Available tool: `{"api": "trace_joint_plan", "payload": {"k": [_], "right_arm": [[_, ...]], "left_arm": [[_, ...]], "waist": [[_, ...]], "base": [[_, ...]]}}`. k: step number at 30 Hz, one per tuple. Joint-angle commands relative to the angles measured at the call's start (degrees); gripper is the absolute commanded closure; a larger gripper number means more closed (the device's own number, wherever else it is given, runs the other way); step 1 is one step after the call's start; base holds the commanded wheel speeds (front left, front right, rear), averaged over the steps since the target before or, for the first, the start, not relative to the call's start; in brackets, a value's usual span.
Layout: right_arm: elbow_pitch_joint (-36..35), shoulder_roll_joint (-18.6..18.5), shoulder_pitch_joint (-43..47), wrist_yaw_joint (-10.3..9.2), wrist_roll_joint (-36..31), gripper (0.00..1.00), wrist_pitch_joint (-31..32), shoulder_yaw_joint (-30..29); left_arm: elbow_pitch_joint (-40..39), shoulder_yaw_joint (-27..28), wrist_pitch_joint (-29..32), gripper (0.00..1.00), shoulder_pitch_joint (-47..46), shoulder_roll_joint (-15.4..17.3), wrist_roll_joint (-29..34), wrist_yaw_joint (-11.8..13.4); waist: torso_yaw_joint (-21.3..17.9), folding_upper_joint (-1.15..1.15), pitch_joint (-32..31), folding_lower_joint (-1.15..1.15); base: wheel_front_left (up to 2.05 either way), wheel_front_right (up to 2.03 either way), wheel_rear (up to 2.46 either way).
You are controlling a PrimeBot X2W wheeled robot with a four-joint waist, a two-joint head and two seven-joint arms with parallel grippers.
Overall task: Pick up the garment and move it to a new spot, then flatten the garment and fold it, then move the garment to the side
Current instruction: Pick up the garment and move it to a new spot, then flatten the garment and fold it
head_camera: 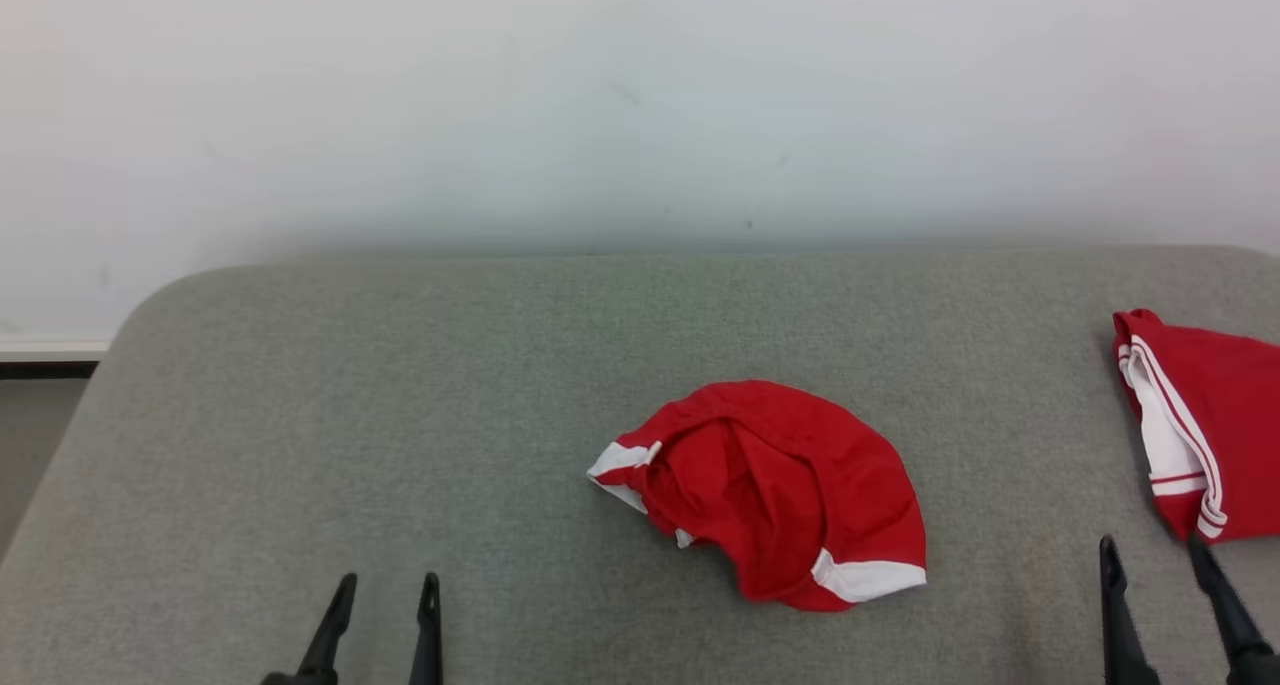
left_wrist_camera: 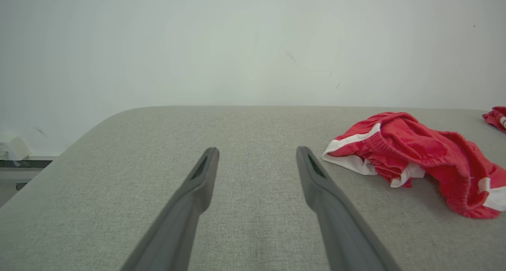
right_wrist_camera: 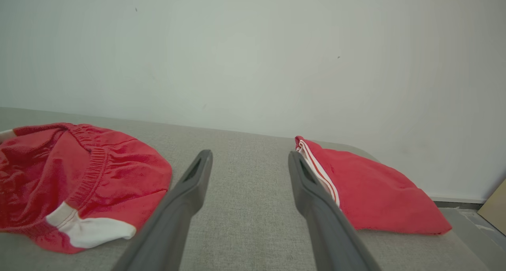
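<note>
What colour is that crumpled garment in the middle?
The garment is red with white trim; the head view shows it best.

Left gripper (head_camera: 390,580), right gripper (head_camera: 1149,540): long dark tapered fingers (left_wrist_camera: 185,211); slotted tips

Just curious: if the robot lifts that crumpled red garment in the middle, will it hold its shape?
Probably not: the garment lies in soft folds, so it should droop. It looks thin, likely light. Pushed, it may bunch on the grey surface.
</note>
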Motion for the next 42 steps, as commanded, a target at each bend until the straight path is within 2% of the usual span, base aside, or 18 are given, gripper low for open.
{"api": "trace_joint_plan", "payload": {"k": [1, 8, 15, 27, 31, 35, 42], "right_arm": [[0.58, -0.07, 1.42, -0.12, 0.27, 0.00, -0.15, 0.36], [1.44, -0.11, 2.95, -0.12, 1.64, 0.00, -0.16, -0.03], [1.15, -0.12, 1.61, -0.12, 2.21, 0.00, -0.16, 0.91], [1.75, -0.13, 0.99, -0.12, 2.44, 0.00, -0.16, 2.33], [1.27, -0.12, -0.44, -0.12, 2.29, 0.00, -0.16, 2.80], [0.92, -0.14, -1.91, -0.12, 2.46, 0.00, -0.16, 3.71], [0.34, -0.11, -4.43, -0.12, 3.55, 0.00, -0.16, 4.73]], "left_arm": [[-0.45, 0.75, 0.00, 0.00, 1.23, -0.43, 0.93, -0.40], [-0.75, 3.84, 0.00, 0.00, 3.28, -3.06, 4.07, -3.63], [-0.05, 5.90, -0.01, 0.00, 2.65, -4.28, 6.00, -6.54], [-0.61, 8.31, -0.01, 0.00, 1.55, -5.69, 7.66, -8.95], [-2.64, 5.46, -0.01, 0.00, -1.71, -6.17, 9.51, -10.78], [-1.25, 0.66, -0.01, 0.00, -6.91, -6.58, 10.26, -13.49], [9.03, -10.15, -0.01, 0.00, -17.68, -7.20, 11.40, -16.60]], "waist": [[0.78, 0.00, -0.77, 0.00], [2.17, 0.00, -1.25, 0.00], [2.51, 0.00, -1.06, 0.00], [0.53, 0.00, -0.51, 0.00], [-2.32, 0.00, 0.26, 0.00], [-6.09, 0.00, 1.42, 0.00], [-12.82, 0.00, 4.44, 0.00]], "base": [[0.00, 0.00, 0.00], [0.00, 0.00, 0.00], [0.00, 0.00, 0.00], [0.00, 0.00, 0.00], [0.00, 0.00, 0.00], [0.00, 0.00, 0.00], [0.00, 0.00, 0.00]]}}
